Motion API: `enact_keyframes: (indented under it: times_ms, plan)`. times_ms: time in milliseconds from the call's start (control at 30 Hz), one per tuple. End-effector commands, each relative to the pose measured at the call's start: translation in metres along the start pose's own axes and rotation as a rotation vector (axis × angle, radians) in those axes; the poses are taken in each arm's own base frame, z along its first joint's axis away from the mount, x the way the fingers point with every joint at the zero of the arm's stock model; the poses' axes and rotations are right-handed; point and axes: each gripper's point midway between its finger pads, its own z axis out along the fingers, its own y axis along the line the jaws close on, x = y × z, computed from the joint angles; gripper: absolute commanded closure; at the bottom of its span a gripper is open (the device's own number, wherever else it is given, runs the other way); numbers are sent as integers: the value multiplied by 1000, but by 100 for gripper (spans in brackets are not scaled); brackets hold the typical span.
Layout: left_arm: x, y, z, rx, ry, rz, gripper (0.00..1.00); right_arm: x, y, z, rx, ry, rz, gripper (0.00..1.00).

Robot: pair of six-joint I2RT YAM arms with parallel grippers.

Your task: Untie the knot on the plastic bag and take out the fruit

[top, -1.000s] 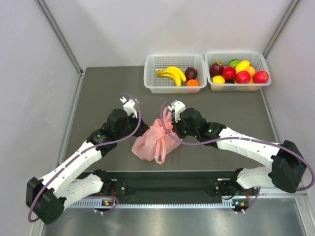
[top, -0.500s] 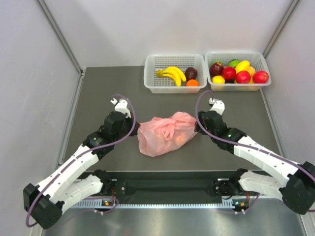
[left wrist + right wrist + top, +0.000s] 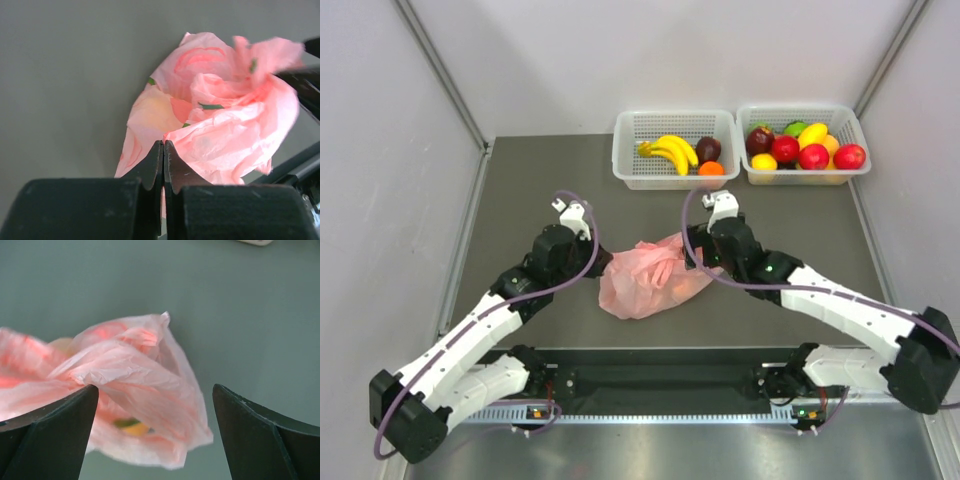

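Bag (image 3: pixel 645 285) mid-untying: left end effector (image 3: pixel 163 144) pinches its left edge; right end effector (image 3: pixel 154 388), jaws wide, must next seize the right side.

Left arm (image 3: pixel 480 330) and right arm (image 3: pixel 840 305) alike: white shells, black joints. Just behind left claw (image 3: pixel 163 144) and right claw (image 3: pixel 155 387), a small white wrist block (image 3: pixel 722 203) and a looping purple cable (image 3: pixel 590 222). Matte black fingers (image 3: pixel 55 425), wedge-shaped, thicker toward the root. Far behind the claws, bulky black housings (image 3: pixel 920 360).

Left gripper (image 3: pixel 163 144) shut, right gripper (image 3: pixel 155 388) agape, both well above the table.
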Motion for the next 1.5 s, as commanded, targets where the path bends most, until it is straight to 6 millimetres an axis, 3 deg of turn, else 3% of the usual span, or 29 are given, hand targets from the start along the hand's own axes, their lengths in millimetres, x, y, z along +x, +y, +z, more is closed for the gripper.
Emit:
enact_keyframes:
  times_ms: [0,133,333,567,767,867,933,1000,1067,1300,1400,1467]
  plan:
    - [-18,-20,-1,89,-47,10,100,-27,-10,19,138,-65,-3,4]
    - [-18,-19,-4,84,-46,11,100,-28,-48,29,386,-58,75,2]
    - [-21,-4,-11,5,-68,25,100,-29,-105,4,556,-178,353,0]
    - [-23,8,-11,-64,-81,20,100,-7,-136,-14,558,-153,469,0]
    - [-29,12,-14,-95,-101,16,100,6,-156,-43,578,-183,566,0]
    - [-36,9,-15,-82,-117,23,100,0,-155,-63,537,-230,606,0]
    - [-40,7,-16,-78,-129,30,100,8,-155,-71,533,-213,610,1]
    - [-48,2,-16,-58,-151,39,100,4,-145,-78,447,-226,612,2]
    - [-61,-11,-18,-2,-197,58,100,7,-119,-75,280,-174,533,4]
    - [-107,-57,-23,196,-342,153,100,-26,-39,-102,-220,-166,269,7]
    - [-116,-69,-18,237,-338,187,100,-30,-24,-115,-314,-161,188,6]
    - [-116,-80,-18,290,-325,229,100,-36,-33,-120,-265,-184,170,4]
